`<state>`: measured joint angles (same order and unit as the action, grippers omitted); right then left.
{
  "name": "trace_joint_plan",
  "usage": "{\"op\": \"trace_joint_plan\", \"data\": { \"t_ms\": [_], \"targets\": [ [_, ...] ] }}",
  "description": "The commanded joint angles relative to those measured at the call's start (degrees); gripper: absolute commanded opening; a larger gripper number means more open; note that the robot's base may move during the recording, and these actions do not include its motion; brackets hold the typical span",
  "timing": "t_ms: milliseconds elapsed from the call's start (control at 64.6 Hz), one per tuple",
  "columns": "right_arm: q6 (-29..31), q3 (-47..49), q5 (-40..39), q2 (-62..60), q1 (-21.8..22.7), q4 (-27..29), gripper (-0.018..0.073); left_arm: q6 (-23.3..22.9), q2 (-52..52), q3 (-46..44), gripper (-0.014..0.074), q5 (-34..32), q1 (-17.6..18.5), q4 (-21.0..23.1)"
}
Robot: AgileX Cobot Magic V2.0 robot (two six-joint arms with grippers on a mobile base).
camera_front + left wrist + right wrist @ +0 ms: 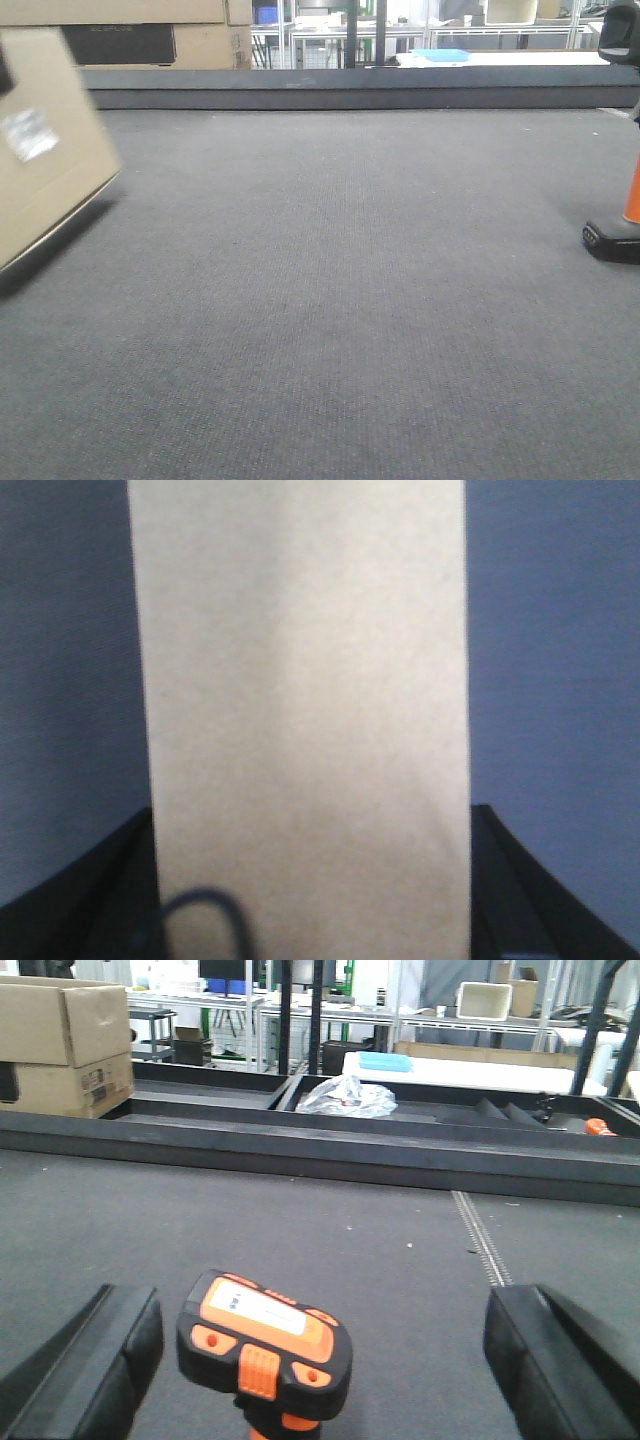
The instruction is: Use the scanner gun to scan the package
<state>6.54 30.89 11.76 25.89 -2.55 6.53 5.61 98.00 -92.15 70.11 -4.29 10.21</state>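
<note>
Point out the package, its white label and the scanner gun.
package (62,175): front view, bare brown face below the label.
label (28,134): front view, middle of the white sticker.
scanner gun (265,1345): right wrist view, top of its head.

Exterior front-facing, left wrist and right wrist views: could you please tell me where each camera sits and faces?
Front: low near the grey mat, facing forward across it; no arm clearly shows.
Left wrist: behind the black left fingers, facing the plain brown cardboard box between them.
Right wrist: behind the open right fingers, above the orange-and-black scanner gun, facing forward.
Shared: front shows both objects.
</note>
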Motion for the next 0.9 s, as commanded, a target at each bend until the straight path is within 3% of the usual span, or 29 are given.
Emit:
{"op": "trace_joint_plan", "data": {
  "t_ms": [0, 108, 232, 341, 527, 759, 883],
  "targets": [
    [0.0, 0.3, 0.1, 0.1, -1.3, 0.0, 0.0559, 2.3, -2.4, -0.6, -0.0111, -0.2, -0.1, 7.5],
    [0.0, 0.3, 2.5, 0.1, -3.2, 0.3, 0.0559, 4.7, -2.8, -0.6, -0.0111, -0.2, -0.1, 16.1],
    [0.0, 0.3, 7.3, 0.1, -5.1, 5.1, 0.0559, 7.2, -2.8, -0.6, -0.0111, -0.2, -0.1, 26.1],
    [0.0, -0.7, 9.5, 0.1, -6.1, 7.9, 0.0559, 8.1, -2.8, -0.6, -0.0111, -0.2, -0.1, 31.3],
    [0.0, -8.9, 3.3, 0.1, -6.8, 9.2, 0.0559, 8.5, -2.8, -0.6, -0.0111, -0.2, -0.1, 32.5],
    [0.0, -21.9, -21.5, 1.3, -6.8, 9.3, 0.0559, 8.5, -2.8, -0.6, -0.0111, -0.2, 0.0, 32.6],
    [0.0, -23.7, -26.4, 5.0, -6.8, 9.3, 0.0559, 8.5, -2.8, -0.6, -0.0111, -0.2, 0.0, 32.6]
  ]
}}
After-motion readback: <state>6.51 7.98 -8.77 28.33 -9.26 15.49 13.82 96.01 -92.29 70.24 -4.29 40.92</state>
